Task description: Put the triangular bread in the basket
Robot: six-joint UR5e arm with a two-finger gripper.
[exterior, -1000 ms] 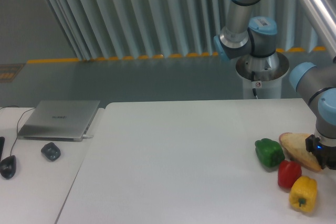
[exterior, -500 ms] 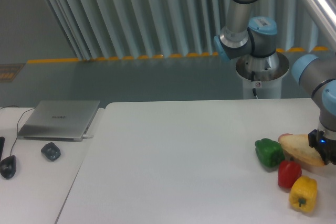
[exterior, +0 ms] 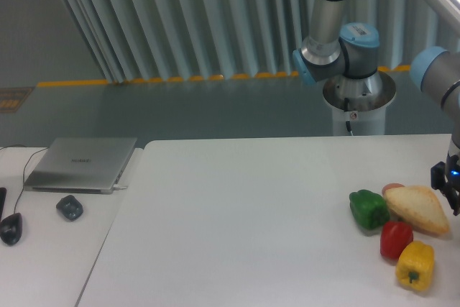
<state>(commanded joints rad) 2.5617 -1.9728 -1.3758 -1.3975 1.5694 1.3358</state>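
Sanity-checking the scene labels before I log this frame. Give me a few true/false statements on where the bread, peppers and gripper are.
1. The triangular bread lies at the right end of the table, just right of the green pepper. True.
2. The bread already sits in a basket. False: it lies on the table, and no basket is in view.
3. The red pepper sits between the green pepper and the yellow pepper. True.
4. The gripper is over the laptop. False: it is at the right edge of the picture, beside the bread.
5. The laptop lid is open. False: it is closed.

Cool, even light, soft shadows, and slightly grainy, soft focus throughout.
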